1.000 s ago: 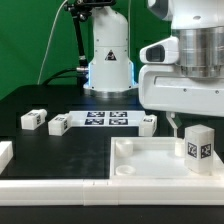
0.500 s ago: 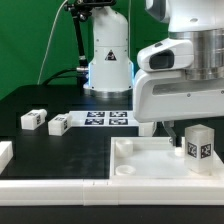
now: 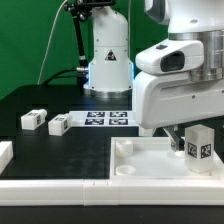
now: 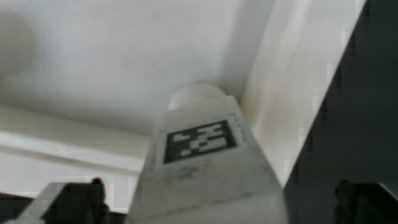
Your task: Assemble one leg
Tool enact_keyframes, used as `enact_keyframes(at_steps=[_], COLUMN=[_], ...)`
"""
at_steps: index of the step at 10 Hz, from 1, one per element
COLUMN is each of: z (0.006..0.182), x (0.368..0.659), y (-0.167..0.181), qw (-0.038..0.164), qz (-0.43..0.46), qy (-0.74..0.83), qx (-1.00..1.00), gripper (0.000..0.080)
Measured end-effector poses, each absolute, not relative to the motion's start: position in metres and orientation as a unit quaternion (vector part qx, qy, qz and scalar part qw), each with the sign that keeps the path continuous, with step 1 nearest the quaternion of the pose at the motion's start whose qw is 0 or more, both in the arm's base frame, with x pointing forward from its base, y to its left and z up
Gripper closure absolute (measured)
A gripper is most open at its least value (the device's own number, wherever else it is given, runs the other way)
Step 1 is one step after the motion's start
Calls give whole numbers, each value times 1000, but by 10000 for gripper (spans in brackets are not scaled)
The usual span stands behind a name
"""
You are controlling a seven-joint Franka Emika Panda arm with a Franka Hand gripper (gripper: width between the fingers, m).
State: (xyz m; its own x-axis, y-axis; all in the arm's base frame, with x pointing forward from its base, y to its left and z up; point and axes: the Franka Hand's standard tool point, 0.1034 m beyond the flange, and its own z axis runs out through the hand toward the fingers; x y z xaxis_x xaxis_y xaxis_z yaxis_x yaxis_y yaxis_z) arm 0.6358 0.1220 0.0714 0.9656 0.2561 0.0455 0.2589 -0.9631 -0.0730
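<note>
Gripper first: in the wrist view we see both dark fingers spread apart, one on each side, with a clear gap between each and the part standing between them. We log it as wide open and holding nothing. The leg fills the space between the fingers with its tag facing the camera, untouched as far as we can tell. From the exterior view, taking the tray as our landmark, the leg stands upright inside the tray's near corner on the exterior view's right. The gripper's white body hangs just above and beside it. We cannot tell whether its foot is seated in the corner socket. Spare legs lie on the black table beyond the tray's far rim, toward the exterior view's left, with the marker board among them. Our judgement of the risks: if one finger meets the leg before the other, the leg may tip or skid inside the tray. A low finger could catch the tray's wall. If the leg is only loosely seated, any twist or lift could cock it in the socket rather than drive it home.
</note>
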Motion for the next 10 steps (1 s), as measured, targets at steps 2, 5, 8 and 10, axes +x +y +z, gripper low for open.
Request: enact_keyframes(at_steps=[2,5,8,10], z=[71,71,71,70], x=[636,636,636,635], y=[122,121,122,121], qw=[39,39,40,40], qz=[-17,-17,-15,-18], qy=[-130,-115,-12,121], qx=[-991,-992,-999,-992], gripper=[427,509,509,509])
